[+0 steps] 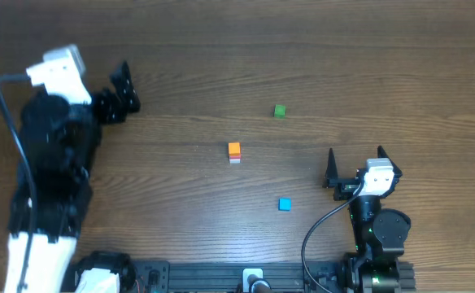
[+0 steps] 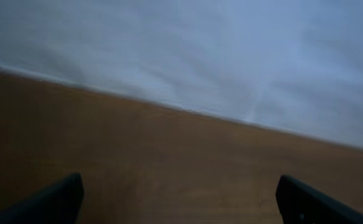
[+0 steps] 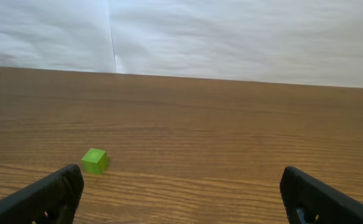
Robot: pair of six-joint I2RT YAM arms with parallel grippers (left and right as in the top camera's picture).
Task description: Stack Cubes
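stack (image 1: 234,152) orange-on-white, mid-table | green cube (image 1: 280,111), blue cube (image 1: 284,204) loose, nearer right gripper (image 1: 355,155) | left gripper (image 1: 129,88) far | both spread wide, empty

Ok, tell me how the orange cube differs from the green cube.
The orange cube sits atop a white cube; the green cube rests directly on the table. The orange cube is mid-table; the green cube lies farther from the arm bases. Both look alike in size, and neither is held.

stacked cubes (image 1: 234,152) centre | far cube (image 1: 280,111) behind-right | near cube (image 1: 284,204) front-right
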